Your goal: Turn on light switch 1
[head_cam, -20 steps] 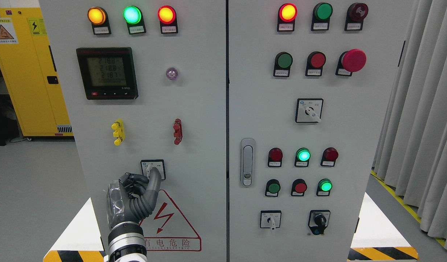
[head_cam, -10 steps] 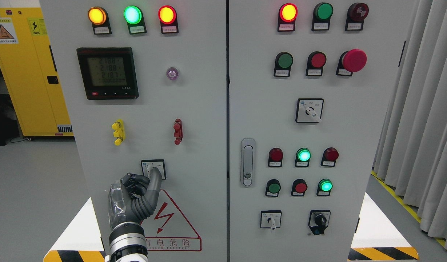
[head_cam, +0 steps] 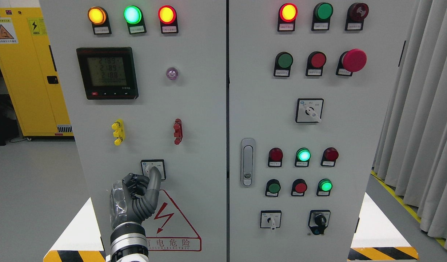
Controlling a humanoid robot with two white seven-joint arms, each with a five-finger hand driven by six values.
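Presently I had the left hand (head_cam: 136,198) raised against the lower part of the left cabinet door (head_cam: 205,120), its arm entering from the bottom edge. The right hand was out of view. The target switch (head_cam: 153,169), a small rotary selector on a square plate, sat low on that door, just above the red warning triangle (head_cam: 172,225).

Hand state: one finger (head_cam: 155,178) was extended upward with its tip over the selector's knob; the remaining fingers were curled in toward the palm. It pinched nothing that I could confirm. Whether the fingertip actually bore on the knob or merely lay in front of it, I could not tell from this angle.

Risks noted, in my judgement:
- A single fingertip gives poor purchase on a rotary knob. A sideways push could slide off the knob and leave the selector unturned.
- The finger covered the knob, so I could not read its position; I might turn it the wrong way or stop short of the detent.
- Curled knuckles stood close to the door face; pressing forward could jam them against the panel.
- No lamp could be tied to this switch, so confirmation would be uncertain.
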